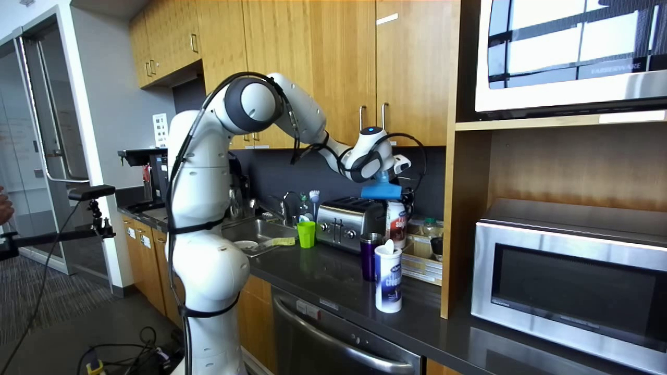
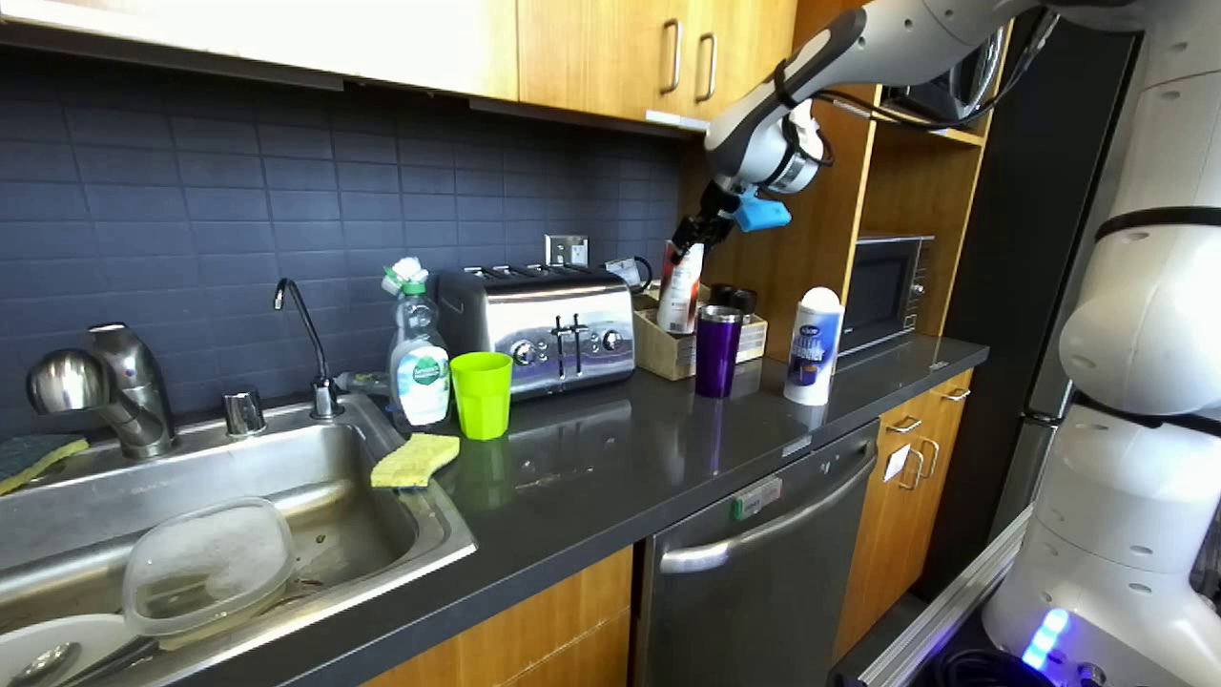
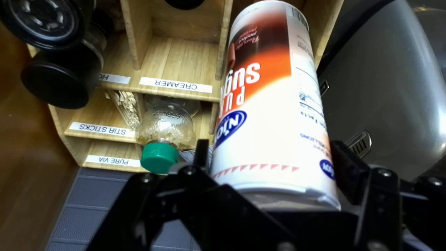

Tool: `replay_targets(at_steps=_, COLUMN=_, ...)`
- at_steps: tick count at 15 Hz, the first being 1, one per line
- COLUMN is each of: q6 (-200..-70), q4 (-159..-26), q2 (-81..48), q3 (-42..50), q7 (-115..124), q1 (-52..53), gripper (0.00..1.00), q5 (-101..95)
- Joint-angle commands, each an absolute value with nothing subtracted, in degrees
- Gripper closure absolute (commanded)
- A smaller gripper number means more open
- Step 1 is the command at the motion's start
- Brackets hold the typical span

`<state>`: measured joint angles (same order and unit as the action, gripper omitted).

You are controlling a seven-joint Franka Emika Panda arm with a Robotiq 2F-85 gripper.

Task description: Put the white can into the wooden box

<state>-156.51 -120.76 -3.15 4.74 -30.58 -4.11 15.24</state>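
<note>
The white can with a red-brown sugar label is between my gripper's fingers, label upside down in the wrist view. In both exterior views the can hangs nearly upright below my gripper. My gripper is shut on its upper end. The wooden box is under and beside the can; its labelled compartments show in the wrist view. The can's lower end is over a compartment beside the one labelled creamer; whether it touches the box cannot be told.
The toaster stands beside the can. A purple tumbler and a blue-and-white creamer can stand in front of the box. A green-capped bottle and black-lidded jars are in the box.
</note>
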Motion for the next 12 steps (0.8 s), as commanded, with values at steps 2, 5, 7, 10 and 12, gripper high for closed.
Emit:
replay_targets(at_steps=2, q6=-157.6, q4=-119.8, q2=-3.5, q3=4.4, q7=-33.7, q1=-4.3, gripper=0.40, q5=18.2)
replay_targets(at_steps=5, q6=-158.1, q4=-119.9, q2=-3.8, q3=4.4, q7=-34.8, q1=-4.3, gripper=0.40, q5=19.3)
replay_targets(at_steps=7, q6=-159.2, q4=-120.1, q2=-4.1, q3=4.4, q7=-35.4, q1=-4.2, gripper=0.40, q5=19.5)
replay_targets(at_steps=10, q6=-159.8, q4=-120.2, q2=-4.5, q3=4.4, q7=-36.3, q1=-4.3, gripper=0.40, q5=19.9)
replay_targets(at_steps=12, q6=-160.0, q4=-120.4, q2=-4.7, q3=4.3, q7=-36.7, q1=-4.3, gripper=0.40, q5=19.9)
